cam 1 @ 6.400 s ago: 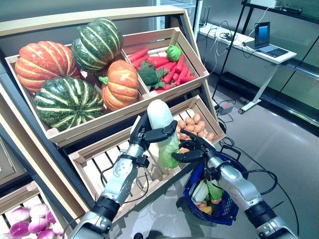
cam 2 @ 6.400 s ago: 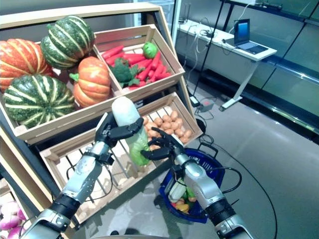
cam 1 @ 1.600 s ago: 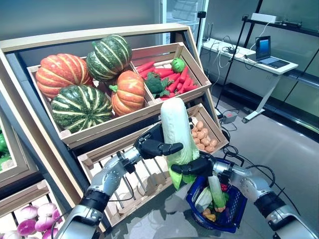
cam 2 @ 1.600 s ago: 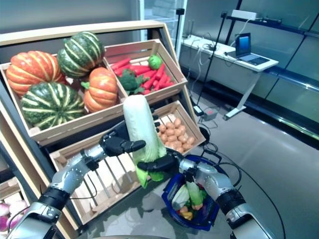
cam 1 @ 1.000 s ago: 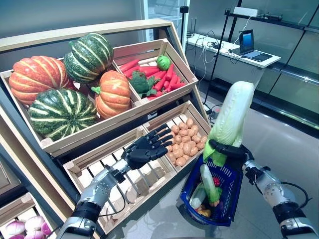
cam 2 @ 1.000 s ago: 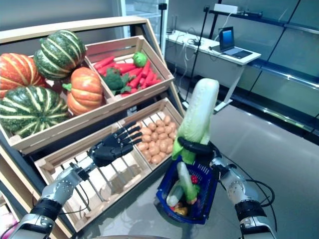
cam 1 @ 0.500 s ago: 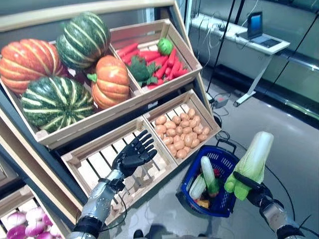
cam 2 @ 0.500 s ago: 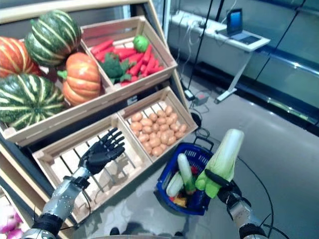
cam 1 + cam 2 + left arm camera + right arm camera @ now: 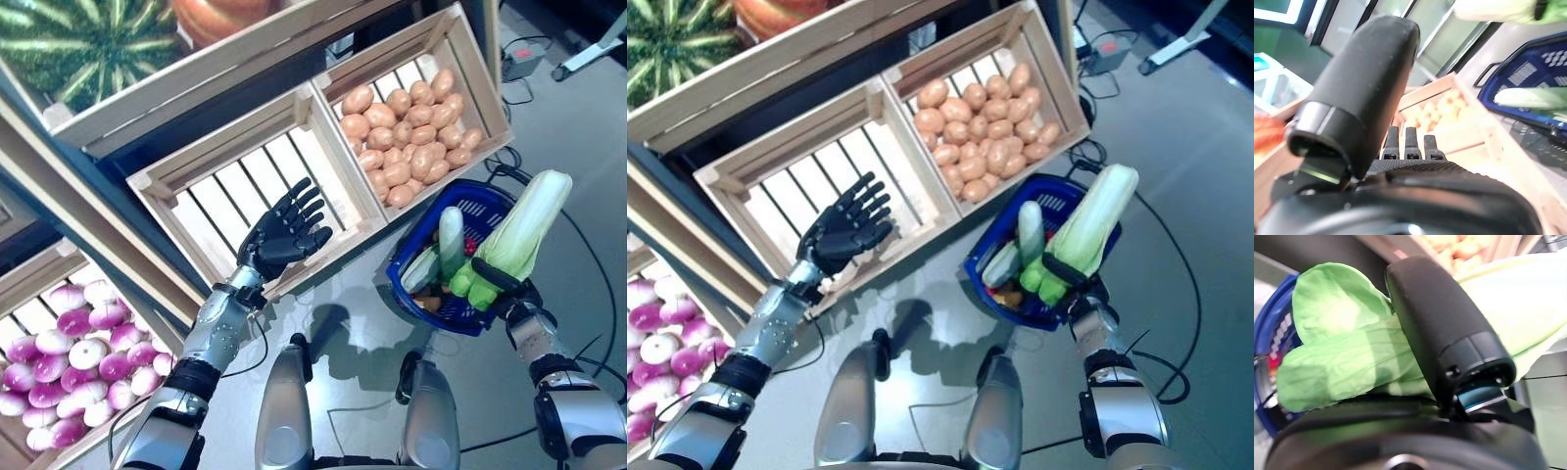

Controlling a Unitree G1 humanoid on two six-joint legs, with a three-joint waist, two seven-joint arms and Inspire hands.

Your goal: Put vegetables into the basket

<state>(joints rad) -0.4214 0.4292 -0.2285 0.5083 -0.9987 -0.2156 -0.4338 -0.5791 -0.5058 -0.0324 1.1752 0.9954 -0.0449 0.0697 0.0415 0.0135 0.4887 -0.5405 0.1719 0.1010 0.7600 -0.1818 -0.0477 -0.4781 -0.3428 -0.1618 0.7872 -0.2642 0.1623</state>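
Cabbage sits in our right hand, the fingers and thumb curled round its green leafy end just beside the basket, with the pale stalk end tilting up and away over the basket's far side. We judge it long and fairly light, firm along the white ribs but soft and crushable at the leaves where we hold it, so the grip there may slip or tear if we squeeze harder. A hold nearer the middle of the stalk would carry it more steadily. The basket stands on the floor below the potato crate and already holds a cucumber and other vegetables. Our left hand hovers with fingers spread and empty over the slatted crate.
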